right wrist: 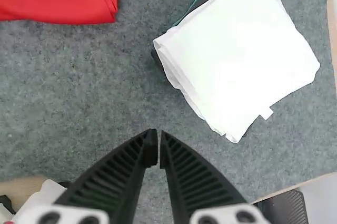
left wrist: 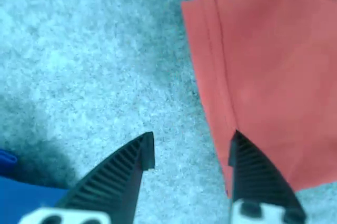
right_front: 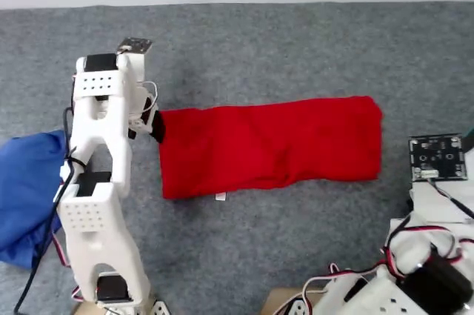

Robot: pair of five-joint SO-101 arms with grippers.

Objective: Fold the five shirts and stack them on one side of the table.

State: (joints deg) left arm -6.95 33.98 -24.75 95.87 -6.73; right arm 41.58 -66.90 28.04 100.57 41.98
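A red shirt [right_front: 270,146] lies folded into a long strip across the middle of the grey table. My left gripper [right_front: 152,125] sits at the strip's left end, open, with one finger [left wrist: 253,174] over the red shirt's [left wrist: 263,71] hemmed edge and the other over bare carpet. A crumpled blue shirt [right_front: 26,193] lies at the table's left edge, and a corner of the blue shirt [left wrist: 21,195] shows beside the left gripper [left wrist: 192,153]. My right gripper [right wrist: 158,148] is shut with nothing in it, hovering near a folded white shirt [right wrist: 239,58] that tops a stack with dark garments under it.
The right arm's forearm and camera board [right_front: 438,158] are over the right side of the table. Bare grey carpet [right_front: 281,48] stretches behind and in front of the red strip. The table's edge [right wrist: 295,187] runs close beside the stack.
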